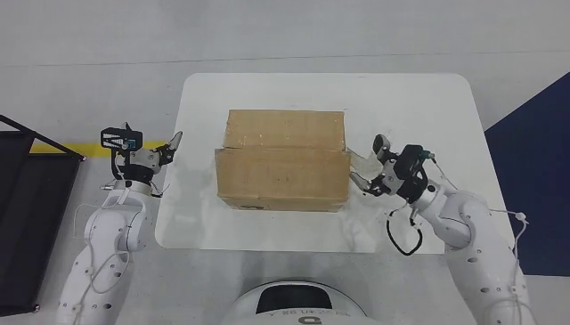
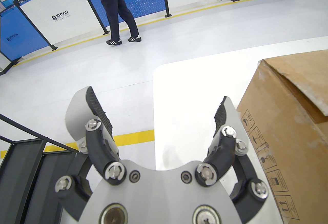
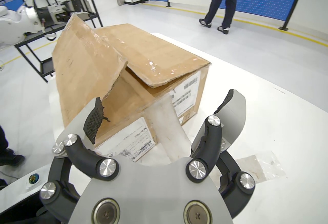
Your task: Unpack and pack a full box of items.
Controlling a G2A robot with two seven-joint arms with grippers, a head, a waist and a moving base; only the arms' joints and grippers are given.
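A brown cardboard box point(image 1: 282, 158) stands in the middle of the white table point(image 1: 410, 102), its near top flap raised at a slant, the far one down. In the right wrist view the box point(image 3: 159, 55) has one flap point(image 3: 82, 63) lifted and torn at the end. A whitish strip of tape point(image 3: 166, 127) hangs from that end, between the fingers. My right gripper point(image 1: 369, 161) point(image 3: 165, 98) is open, close to the box's right end. My left gripper point(image 1: 165, 150) point(image 2: 156, 96) is open with nothing in it, over the table's left edge, a little apart from the box point(image 2: 287, 112).
A black rack point(image 1: 27, 209) point(image 2: 30, 158) stands on the floor left of the table. A clear scrap of tape or film point(image 3: 258, 163) lies on the table by my right gripper. Bare table surface lies behind and to the right of the box.
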